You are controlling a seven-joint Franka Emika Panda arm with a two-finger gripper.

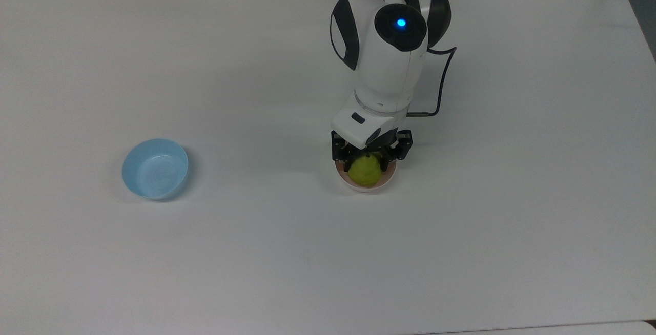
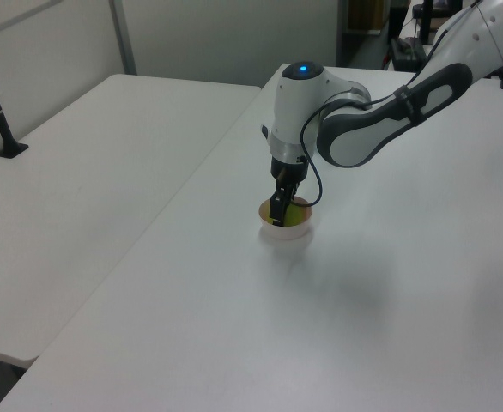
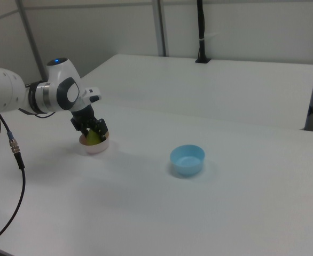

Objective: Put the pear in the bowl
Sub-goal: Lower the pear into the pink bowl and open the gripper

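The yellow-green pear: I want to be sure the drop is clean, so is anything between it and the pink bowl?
Nothing visible. The round yellow-green pear sits low inside the pale pink plastic bowl, with the pincer opening around it.

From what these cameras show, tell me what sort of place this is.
Probably a robotics lab: a Franka arm works on bare white tables, with partition walls behind and a black clamp-mounted pole standing on the far table.
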